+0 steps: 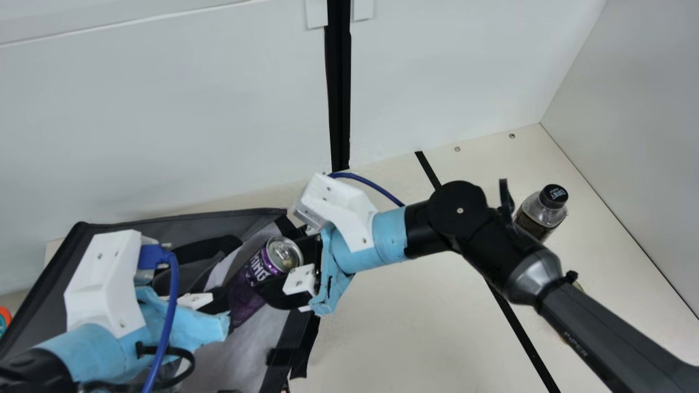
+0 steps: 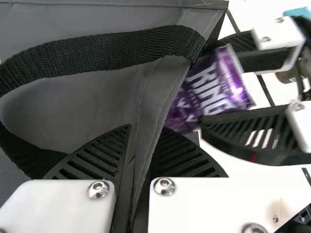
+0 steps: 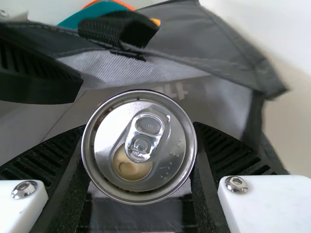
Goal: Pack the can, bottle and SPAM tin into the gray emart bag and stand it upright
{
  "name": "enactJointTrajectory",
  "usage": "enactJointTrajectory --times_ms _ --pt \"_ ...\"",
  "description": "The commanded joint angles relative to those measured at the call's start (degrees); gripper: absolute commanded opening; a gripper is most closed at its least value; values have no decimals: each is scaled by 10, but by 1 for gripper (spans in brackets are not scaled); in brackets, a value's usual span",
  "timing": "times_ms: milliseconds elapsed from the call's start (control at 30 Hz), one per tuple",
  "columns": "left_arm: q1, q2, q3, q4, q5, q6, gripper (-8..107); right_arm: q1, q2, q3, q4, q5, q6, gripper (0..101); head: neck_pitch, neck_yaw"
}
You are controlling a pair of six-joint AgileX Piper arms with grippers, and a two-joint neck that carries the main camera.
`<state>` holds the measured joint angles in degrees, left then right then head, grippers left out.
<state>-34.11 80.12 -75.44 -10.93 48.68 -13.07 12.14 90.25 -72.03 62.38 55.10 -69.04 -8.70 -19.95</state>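
- left hand (image 1: 221, 299): at the lower left of the main view; in the left wrist view its two ribbed fingers stand close together, clamped on a gray fold of the bag.
- right hand (image 1: 278, 266): left of centre in the main view; fingers apart by the can's width, clamped on the can from both sides.
- can (image 1: 248, 284): purple, with pale lettering; tilted between the fingers of the right hand, its body over the bag's pale lining in the main view. silver lid and pull tab face the camera in the right wrist view, mid-frame.
- bag (image 1: 43, 289): gray, black-edged, mouth open, across the lower left of the main view; pale inside.
- strap (image 2: 97, 51): black webbing, looped across the upper left of the left wrist view.
- teal and orange item (image 1: 4, 317): at the left edge of the main view, partly cut off; kind cannot be told.
- bottle (image 1: 540, 214): clear, dark cap and label, on the bench (image 1: 382, 338), right side of the main view, well apart from the bag.
- yellowish sliver (image 1: 579, 286): lower right of the main view, mostly hidden behind the right arm; identity cannot be told.
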Motion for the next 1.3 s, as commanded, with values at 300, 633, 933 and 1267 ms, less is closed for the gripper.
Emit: enactJointTrajectory --times_ms 300,633,933,1267 --pt "0 0 0 0 0 0 -8 28 30 2 34 -12 -26 0 -13 0" --pt "0 0 0 0 0 0 -8 51 58 -3 46 -22 -35 0 -13 0" --pt "0 0 0 0 0 0 -8 71 76 -12 42 -29 -34 0 -13 0" --pt "0 0 0 0 0 0 -8 77 81 -22 27 -30 -30 30 -13 0"
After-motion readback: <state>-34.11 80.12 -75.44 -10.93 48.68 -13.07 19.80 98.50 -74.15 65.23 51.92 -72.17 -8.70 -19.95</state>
